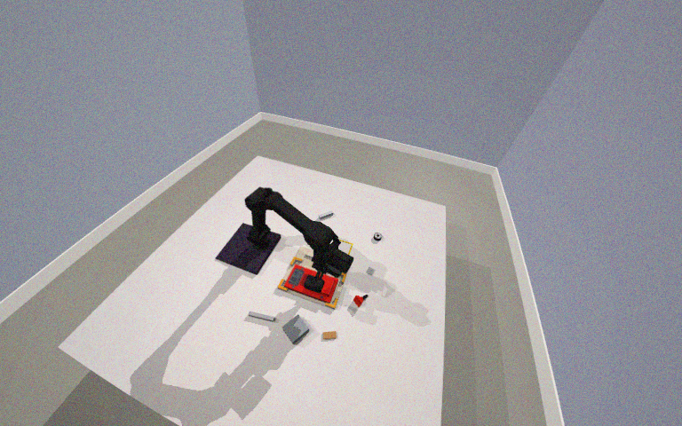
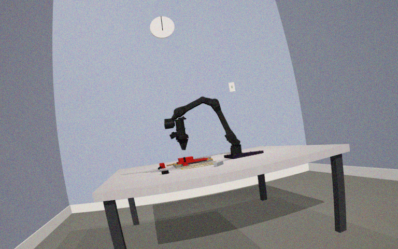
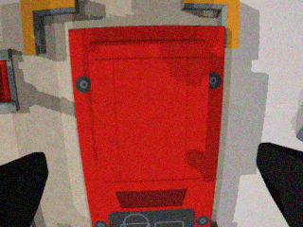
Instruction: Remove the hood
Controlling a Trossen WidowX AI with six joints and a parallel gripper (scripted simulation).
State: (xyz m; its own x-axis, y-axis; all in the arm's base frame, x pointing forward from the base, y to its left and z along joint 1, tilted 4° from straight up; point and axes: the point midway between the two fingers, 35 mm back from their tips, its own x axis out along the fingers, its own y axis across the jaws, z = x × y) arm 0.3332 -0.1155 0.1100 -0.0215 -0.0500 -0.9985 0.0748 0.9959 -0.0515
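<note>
The toy car's red body [image 1: 297, 287] [image 3: 80, 142] lies on a pale base with orange corner brackets. Its hood [image 1: 329, 288] [image 2: 182, 160] [image 3: 149, 118] is the raised red block on the car, in place. In the wrist view it fills the middle, above a dark slot and a grey dashboard. My gripper [image 2: 183, 149] [image 3: 154, 159] is open and empty, pointing down above the car, with one finger to each side of it in the wrist view. The marked area, a yellow outline [image 1: 351, 246], shows only partly behind the arm in the top view.
On the table [image 1: 392, 361] [image 2: 131, 188] are a tilted grey plate [image 1: 296, 329], an orange block [image 1: 329, 335], a red part with a black tip [image 1: 358, 301], a black wheel [image 1: 377, 236], and grey bars [image 1: 262, 316] [image 1: 326, 216]. A small red part [image 3: 5, 81] sits beside the car.
</note>
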